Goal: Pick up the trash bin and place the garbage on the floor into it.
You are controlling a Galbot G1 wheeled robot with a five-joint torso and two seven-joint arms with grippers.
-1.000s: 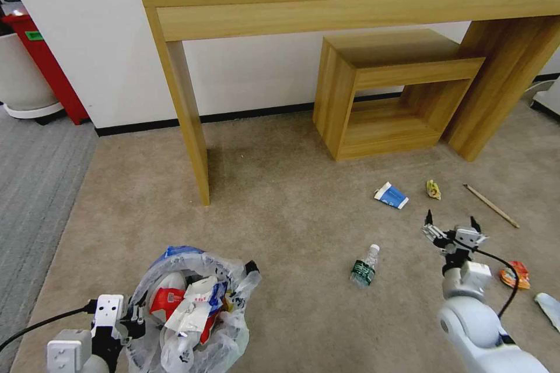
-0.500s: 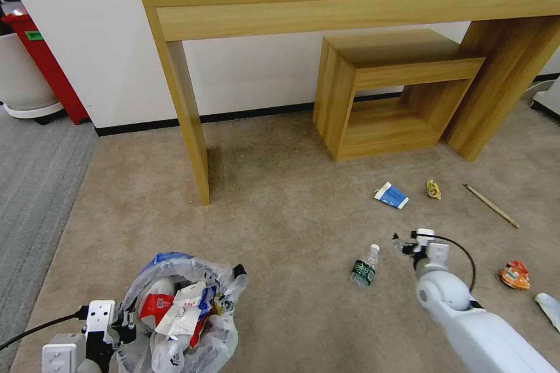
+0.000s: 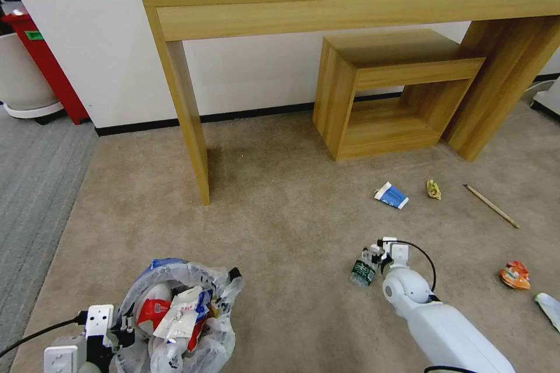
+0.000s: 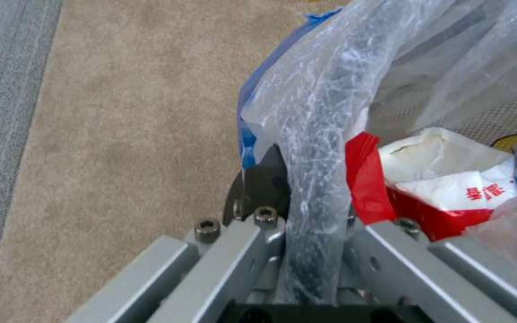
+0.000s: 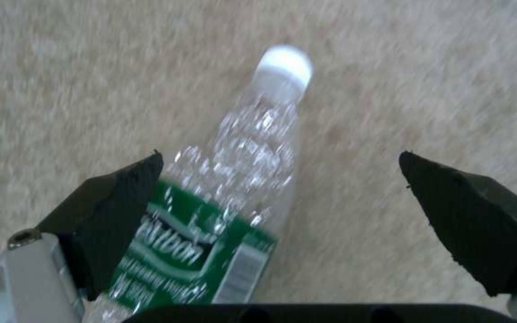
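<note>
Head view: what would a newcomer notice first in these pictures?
The right gripper, fingers open, hangs low over the clear green-label bottle lying on the beige carpet. At the lower left, the left gripper is shut on the bagged rim of the trash bin, already full of wrappers.

right arm: smooth, round and white, like a thick tube, with a ball-shaped joint
right cable: thin and black, bent in a loop
right gripper: two black pointy fingers on grey metal
left gripper: grey metal bars, small round screws
left wrist block: white box with a black cable
</note>
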